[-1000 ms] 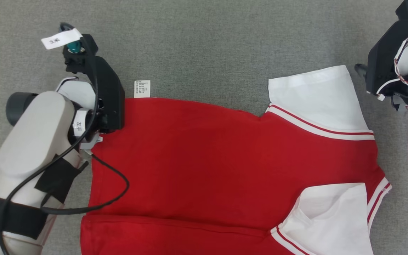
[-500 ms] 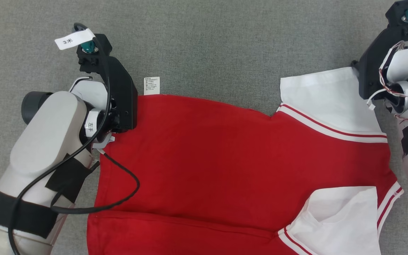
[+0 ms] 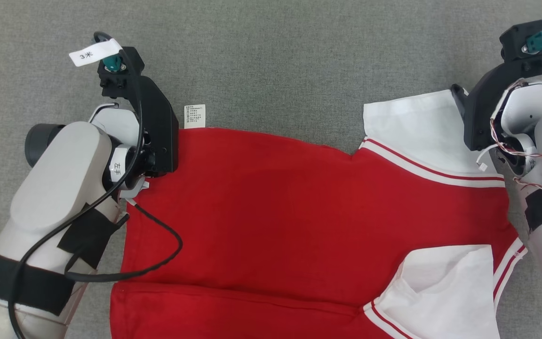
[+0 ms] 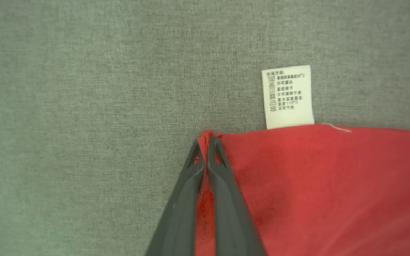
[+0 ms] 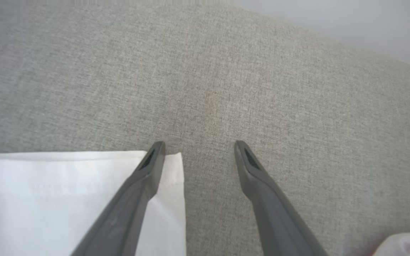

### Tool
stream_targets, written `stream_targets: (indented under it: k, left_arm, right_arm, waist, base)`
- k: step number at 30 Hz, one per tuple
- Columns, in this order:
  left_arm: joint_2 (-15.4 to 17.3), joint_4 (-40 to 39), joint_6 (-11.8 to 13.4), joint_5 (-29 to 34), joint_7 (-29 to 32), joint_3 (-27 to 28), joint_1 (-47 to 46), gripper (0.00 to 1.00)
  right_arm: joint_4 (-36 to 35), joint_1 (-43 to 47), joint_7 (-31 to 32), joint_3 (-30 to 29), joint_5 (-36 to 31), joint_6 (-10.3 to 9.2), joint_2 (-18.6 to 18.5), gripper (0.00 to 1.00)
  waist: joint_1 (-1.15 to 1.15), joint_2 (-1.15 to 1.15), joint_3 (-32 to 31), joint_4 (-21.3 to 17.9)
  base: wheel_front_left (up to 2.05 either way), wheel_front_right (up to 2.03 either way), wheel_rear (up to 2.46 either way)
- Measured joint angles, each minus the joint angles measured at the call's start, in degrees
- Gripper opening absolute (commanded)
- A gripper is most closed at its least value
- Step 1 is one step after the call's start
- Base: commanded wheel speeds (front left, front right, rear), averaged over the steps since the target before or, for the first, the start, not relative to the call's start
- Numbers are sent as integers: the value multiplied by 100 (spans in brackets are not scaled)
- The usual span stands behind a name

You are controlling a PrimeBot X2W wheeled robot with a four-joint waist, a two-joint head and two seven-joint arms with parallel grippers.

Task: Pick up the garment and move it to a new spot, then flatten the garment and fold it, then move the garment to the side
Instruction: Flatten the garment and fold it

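Red T-shirt with white sleeves lies spread flat on the grey fabric surface, hem to the robot's left, sleeves to its right.

Just changed: the left gripper has gone from part-open to closed. Its two fingertips are now pressed together on the far hem corner of the shirt, a nub of red cloth pinched between them, just beside the white care label. That corner counts as gripped.

The right arm has come in from off the cloth. The right gripper has its jaws wide apart over the outer corner of the far sleeve. One finger sits over the white cloth, the other over bare grey surface. Nothing held. Whether the tips touch the sleeve yet is hard to tell from this angle.

The head camera also shifted a little, so the small drift of the shirt in that view is not real motion.

Near sleeve is folded in over the red body.

Judgement: one hold secured, second still pending. Right must close on the sleeve corner before any two-handed lift or fold-over.
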Motion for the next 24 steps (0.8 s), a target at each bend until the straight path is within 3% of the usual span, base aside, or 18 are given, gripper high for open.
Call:
stream_targets:
  k: [5,17,18,19,21,24]
  left_arm:
    - [21,4,22,-14,1,-13,0,0]
    - [33,-2,23,-54,2,-55,-2,0]
    - [34,-2,23,-60,2,-58,-2,0]
    - [34,-1,23,-64,2,-60,-2,0]
    - [35,3,21,-73,0,-67,-2,0]
    - [46,34,-31,-110,-35,-69,-6,0]
  right_arm:
    - [-216,115,-44,82,260,1,-47,100]
    - [-438,208,569,9,410,1,-70,100]
    - [-449,208,658,-10,407,1,-69,97]
    - [-463,209,742,-23,399,1,-69,68]
    - [-502,219,901,-41,393,1,-68,40]
    - [-588,275,1042,-100,393,1,-49,29]
  waist:
    - [0,0,-15,-36]
    - [0,0,-32,-44]
    - [0,0,-35,-43]
    - [1,0,-39,-43]
    - [1,0,-44,-42]
    - [1,0,-41,-41]
  base:
    - [0,0,0]
    - [0,0,0]
    - [0,0,0]
    - [0,0,0]
    - [0,0,0]
    - [0,0,0]
